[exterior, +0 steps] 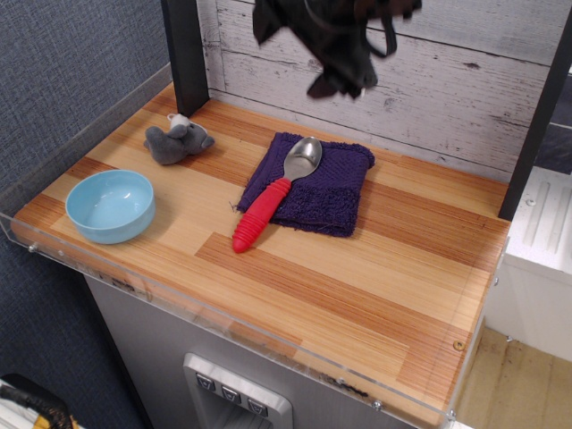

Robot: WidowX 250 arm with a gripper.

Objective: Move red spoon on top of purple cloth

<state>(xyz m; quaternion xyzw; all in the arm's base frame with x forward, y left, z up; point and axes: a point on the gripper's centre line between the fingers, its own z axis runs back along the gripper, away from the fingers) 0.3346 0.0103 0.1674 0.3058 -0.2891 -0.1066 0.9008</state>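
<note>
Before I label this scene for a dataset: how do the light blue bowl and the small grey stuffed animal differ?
The light blue bowl is smooth, round and hollow; the small grey stuffed animal is fuzzy, irregular and has a white patch. The bowl looks wider than the stuffed animal. The bowl sits nearer the front edge; the stuffed animal lies farther back. Both rest on the striped wooden tabletop, left of the dark purple cloth.

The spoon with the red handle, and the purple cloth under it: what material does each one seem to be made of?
The red-handled spoon with a silver bowl: the bowl looks like polished metal, since it reflects light brightly; the thick ribbed handle looks like matte plastic or rubber, I cannot tell which. The dark purple square cloth: it seems to be woven terry fabric, shown by its rough, ridged texture and slightly frayed edge.
</note>
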